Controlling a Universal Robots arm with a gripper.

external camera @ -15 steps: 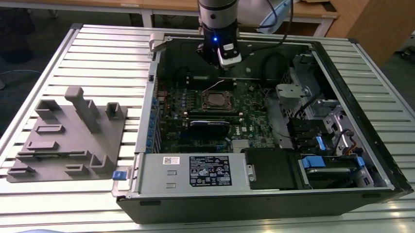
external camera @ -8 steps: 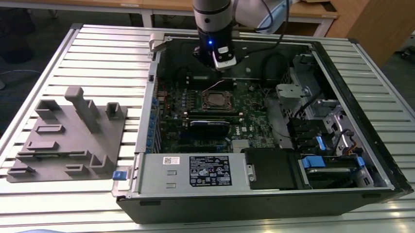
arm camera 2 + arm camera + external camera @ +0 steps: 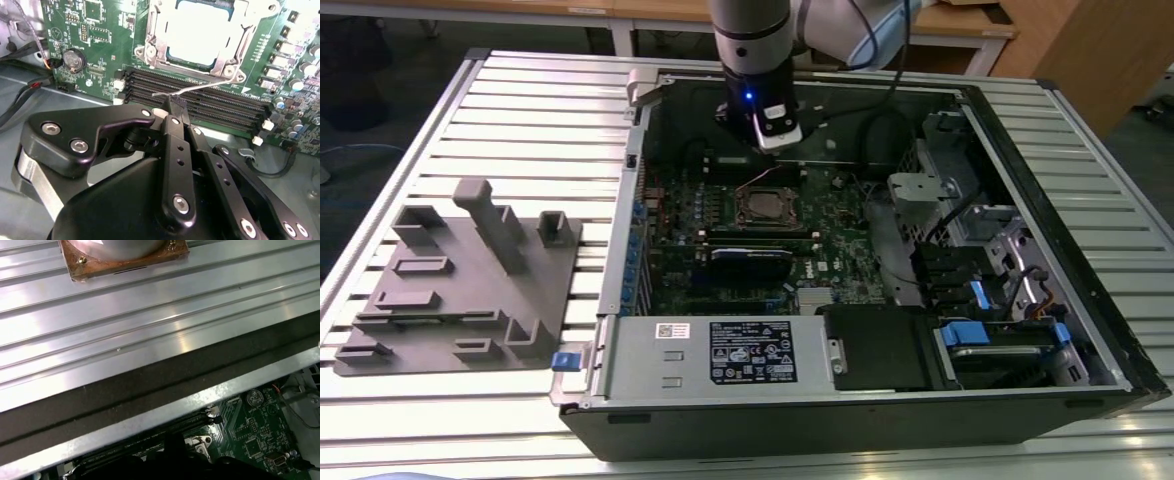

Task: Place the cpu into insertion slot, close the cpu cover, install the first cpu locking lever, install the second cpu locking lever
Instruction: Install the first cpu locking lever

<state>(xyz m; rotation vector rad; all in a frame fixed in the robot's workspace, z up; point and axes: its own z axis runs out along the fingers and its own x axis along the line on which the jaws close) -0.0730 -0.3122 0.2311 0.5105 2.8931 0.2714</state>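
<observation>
Silvery metal fills the middle of the socket [image 3: 202,37] in the second wrist view: the chip [image 3: 200,35] sits flat in it, and the cover frame [image 3: 155,35] lies down around it, its window showing the pale top. So I judge the chip placed and the cover shut, with the work now on a locking lever. My gripper [image 3: 176,103] has its fingers pressed together on the end of a thin wire lever [image 3: 200,89], which runs from the fingertips up toward the near corner of the socket, passing over the black memory slots [image 3: 210,107] on the green board [image 3: 95,50]. In the exterior view the arm [image 3: 754,40] hangs straight down into the open computer case [image 3: 1067,250], just behind the socket [image 3: 767,205], with the grey parts fixture [image 3: 454,280] lying well apart on the slatted table [image 3: 520,110] at the exterior view's left. To do this step well, I would keep the pinch firm and low on the wire, since it is springy and thin enough to slip out, swing it along its own hinge arc, and watch that the fingertips stay clear of the memory slots beneath. I cannot tell whether this is the first or second lever.
</observation>
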